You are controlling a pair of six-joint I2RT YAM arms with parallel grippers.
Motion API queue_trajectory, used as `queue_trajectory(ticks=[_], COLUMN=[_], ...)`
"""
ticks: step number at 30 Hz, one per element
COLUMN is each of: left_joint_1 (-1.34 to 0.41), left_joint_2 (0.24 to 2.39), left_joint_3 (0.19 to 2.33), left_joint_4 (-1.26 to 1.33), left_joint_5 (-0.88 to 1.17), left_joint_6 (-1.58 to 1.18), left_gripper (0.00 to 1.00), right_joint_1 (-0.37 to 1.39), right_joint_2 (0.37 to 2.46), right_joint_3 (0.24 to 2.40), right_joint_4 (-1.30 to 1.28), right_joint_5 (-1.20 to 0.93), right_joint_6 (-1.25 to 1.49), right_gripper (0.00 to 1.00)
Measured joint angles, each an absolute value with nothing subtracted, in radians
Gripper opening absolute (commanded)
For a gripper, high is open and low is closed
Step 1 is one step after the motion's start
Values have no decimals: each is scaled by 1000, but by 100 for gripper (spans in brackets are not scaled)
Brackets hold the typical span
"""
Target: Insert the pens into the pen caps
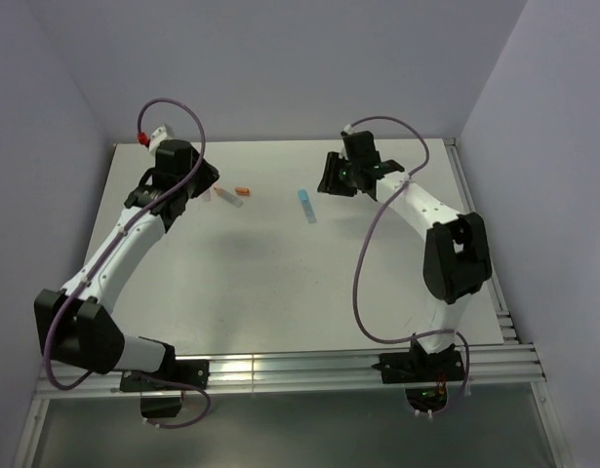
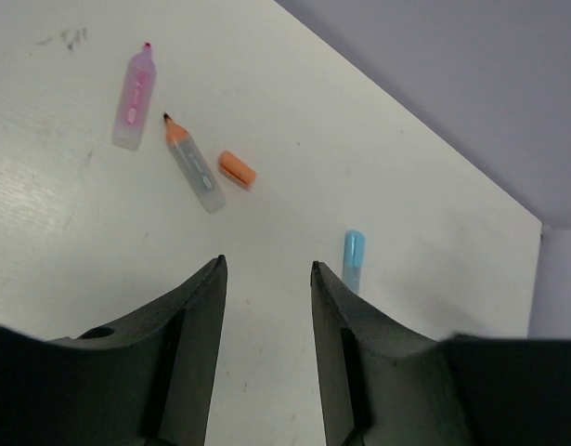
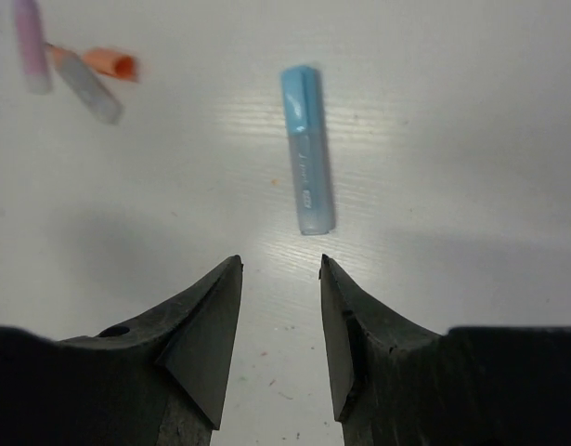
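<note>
Both arms hover over the white table (image 1: 280,283) with the job seemingly part done. The blue pen (image 3: 306,149) lies just ahead of your right gripper (image 3: 280,265), and the blue cap (image 3: 300,93) appears to be seated on its far end. That gripper's jaws stand moderately apart and hold nothing, and the left gripper (image 2: 266,269) is likewise parted and empty. Ahead of the left one lies the orange pen (image 2: 194,167), tip bare, with the orange cap (image 2: 237,169) just beside its barrel. The pink pen (image 2: 135,98) lies near them, also uncapped, and its cap shows in no view. The orange pair looks like your next work. Pinch the pen across its clear barrel, well back from the tip, and take the cap near its closed end so the mouth is left free. Line up the two axes before pushing, because pieces this small will likely skid or pivot under an off-centre grip.
</note>
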State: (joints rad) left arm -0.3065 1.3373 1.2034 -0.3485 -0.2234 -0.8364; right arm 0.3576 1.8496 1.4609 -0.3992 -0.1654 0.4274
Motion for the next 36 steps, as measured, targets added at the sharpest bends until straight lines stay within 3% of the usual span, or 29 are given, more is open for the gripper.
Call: queue_trajectory(ticks=[8,11,15,20,25,36], left_joint_1=[-214,-186,-167,-164,-159,-136], left_joint_2=[1652,1845,2097,2289,2337,2355], left_joint_3=[1456,1652,1888,2017,2020,2028], left_joint_4=[-392,-426,-441,-500,-533,-527], left_joint_5=[-334,-362,-372,-369,-361,-318], left_joint_6=[-793,-709,-591,-485,-419,-353], left_gripper=[42,40,44,51,54,51], right_joint_1=[350,350,350,347,345,344], right_joint_2=[1630,1610,1600,1581,1561,1561], right_joint_3=[1365,1326,1299,1299,1288,1283], right_joint_4=[-306,-287,-289,-282,-271,-263], right_joint_5=[-233,-261,-263,-282,-296,-319], right_joint_6=[435,444,444,444,444,445], right_gripper=[47,47,47,47,48,48])
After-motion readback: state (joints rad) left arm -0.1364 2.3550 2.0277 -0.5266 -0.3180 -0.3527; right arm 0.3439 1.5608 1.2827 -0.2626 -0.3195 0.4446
